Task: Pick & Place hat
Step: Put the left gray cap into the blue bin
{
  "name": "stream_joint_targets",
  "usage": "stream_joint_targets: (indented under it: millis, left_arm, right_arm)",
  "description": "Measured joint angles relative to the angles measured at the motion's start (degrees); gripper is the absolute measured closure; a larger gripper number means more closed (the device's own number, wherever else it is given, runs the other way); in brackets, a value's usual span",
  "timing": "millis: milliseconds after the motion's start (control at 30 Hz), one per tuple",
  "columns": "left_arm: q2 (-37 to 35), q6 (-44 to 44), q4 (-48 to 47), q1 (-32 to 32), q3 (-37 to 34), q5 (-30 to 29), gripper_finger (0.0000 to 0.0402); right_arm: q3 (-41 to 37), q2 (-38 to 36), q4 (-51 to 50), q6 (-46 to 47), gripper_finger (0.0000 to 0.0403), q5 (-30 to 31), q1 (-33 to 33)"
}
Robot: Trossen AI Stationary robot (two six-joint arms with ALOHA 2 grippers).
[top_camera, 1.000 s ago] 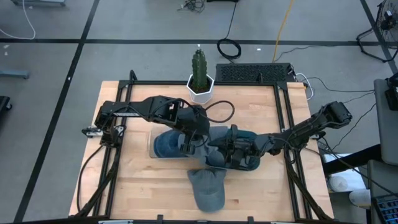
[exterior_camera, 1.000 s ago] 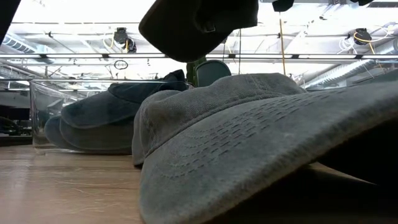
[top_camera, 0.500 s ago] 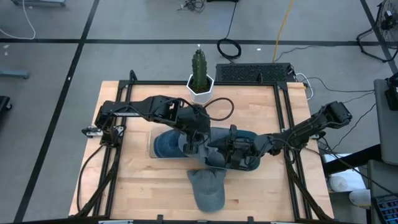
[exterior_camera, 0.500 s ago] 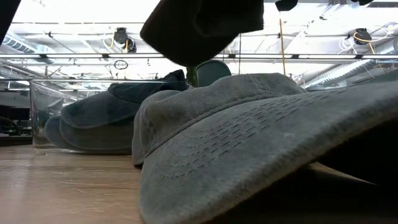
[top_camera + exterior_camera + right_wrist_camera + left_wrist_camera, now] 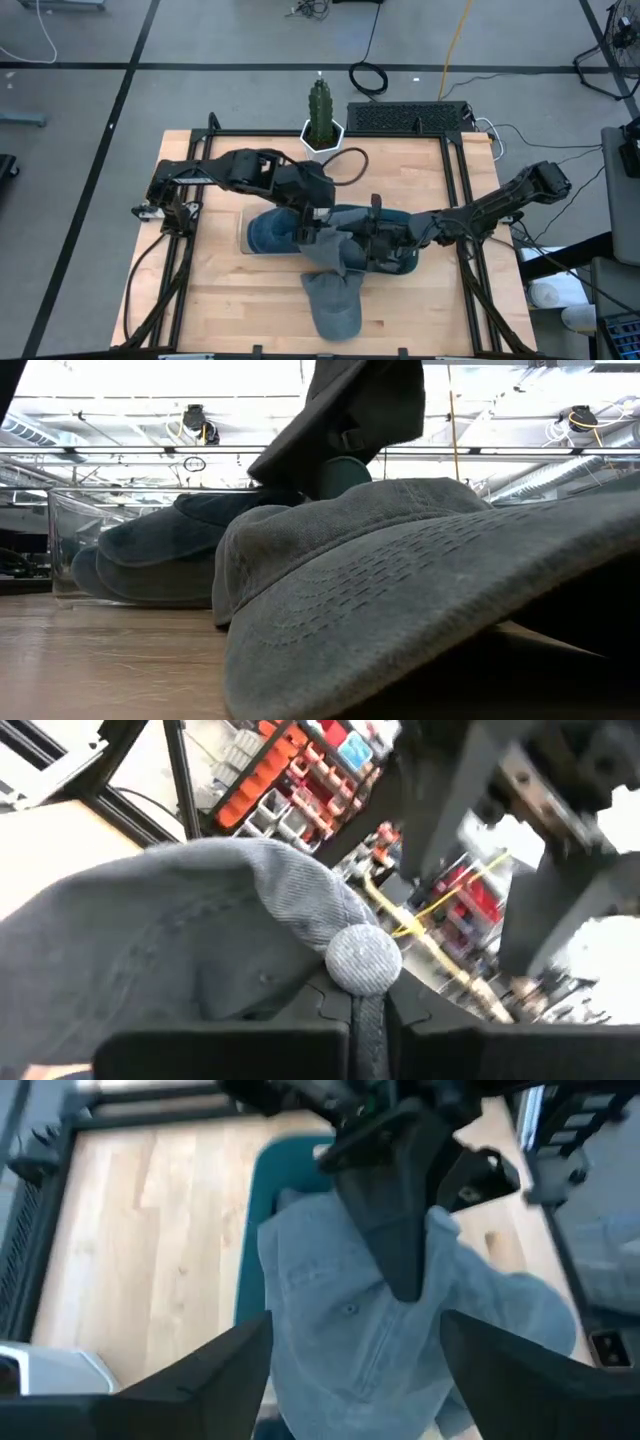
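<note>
A grey hat (image 5: pixel 325 250) hangs over the table's middle, and it also shows at the top of the low view (image 5: pixel 350 410). My right gripper (image 5: pixel 352 245) reaches in from the right and is shut on it. My left gripper (image 5: pixel 355 1320) stands open just left of the hat (image 5: pixel 340 1340), one finger on either side, touching nothing. A second grey cap (image 5: pixel 333 305) lies on the wood near the front edge, brim toward the low camera (image 5: pixel 400 590). Dark blue hats (image 5: pixel 268 230) are stacked behind it. My right gripper pinches the grey hat's crown between its two fingers, right beside the top button (image 5: pixel 363 958). The fingers (image 5: pixel 400 1230) come in about level from the table's right. The hat hangs slanting below them, clear of the table and of the cap beneath.
The blue hats sit in a clear tray (image 5: pixel 60 530) left of centre, with a teal bin (image 5: pixel 398 225) under my right arm. A potted cactus (image 5: pixel 320 115) stands at the far edge. Bare wood lies at the near left and far right.
My left gripper has opened, let go of the grey hat and drawn back a little. The hat, roughly level before, has tipped and now hangs steeply slanted from my right gripper alone, which has rolled its wrist.
</note>
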Motion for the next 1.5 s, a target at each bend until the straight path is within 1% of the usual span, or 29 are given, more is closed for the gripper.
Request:
stream_joint_targets:
  millis: [100,300,367,467,600,700,800,867,1033,1133,1167,1200,1267,1333,1500]
  left_arm:
    - [-2.1,0.8,1.1,-0.1,0.0,0.0,0.0094]
    - [-5.6,4.2,1.6,-0.9,-0.2,-0.1,0.0083]
    - [-6.2,4.9,1.3,-1.5,-0.4,-0.2,0.0083]
    - [-7.8,6.1,1.6,-2.5,-2.1,-0.5,0.0082]
    - [-10.9,6.2,3.8,-3.5,-7.3,-0.4,0.0082]
    - [-14.9,6.2,6.9,-3.5,-12.5,-0.4,0.0082]
    - [-20.5,5.7,11.2,-3.3,-19.7,-0.4,0.0082]
    - [-24.6,5.4,15.9,-2.9,-25.0,-0.4,0.0082]
    - [-35.2,5.1,26.1,-2.9,-38.0,-0.1,0.0082]
    - [-40.4,5.2,30.9,-2.9,-42.9,-0.1,0.0082]
    - [-42.0,5.5,31.8,-2.9,-44.1,-0.1,0.0082]
    - [-43.4,6.0,32.3,-3.0,-45.2,-0.1,0.0082]
    - [-45.9,6.4,35.0,-3.1,-46.9,-0.1,0.0082]
    - [-47.9,6.2,35.6,-3.1,-48.2,-0.1,0.0082]
    - [-50.3,5.9,35.6,-3.1,-49.7,-1.2,0.0082]
  right_arm:
    - [3.1,-2.1,-6.8,4.2,0.0403,-0.3,0.0]
    - [9.1,-7.4,-21.7,15.0,0.0403,-7.9,-0.4]
    - [10.3,-9.9,-26.7,18.5,0.0403,-9.2,-0.8]
    - [11.0,-14.0,-31.1,22.1,0.0403,-11.8,-1.7]
    - [11.0,-20.3,-33.4,25.8,0.0403,-15.0,-3.1]
    - [11.1,-24.5,-34.6,28.3,0.0403,-15.2,-4.2]
    - [11.1,-27.8,-37.0,31.0,0.0403,-15.5,-5.3]
    - [11.1,-29.7,-39.5,33.6,0.0403,-19.8,-6.2]
    - [11.1,-31.1,-41.5,38.9,0.0403,-36.1,-7.7]
    - [10.2,-31.0,-41.3,37.9,0.0403,-47.1,-7.7]
    - [9.9,-30.7,-41.3,38.3,0.0403,-50.0,-7.7]
    - [9.7,-30.4,-41.1,38.8,0.0403,-51.5,-7.6]
    - [8.8,-30.1,-41.0,39.9,0.0403,-52.4,-7.6]
    - [7.6,-29.6,-40.2,40.4,0.0403,-52.3,-7.7]
    - [5.2,-28.4,-39.4,43.2,0.0403,-47.3,-7.6]
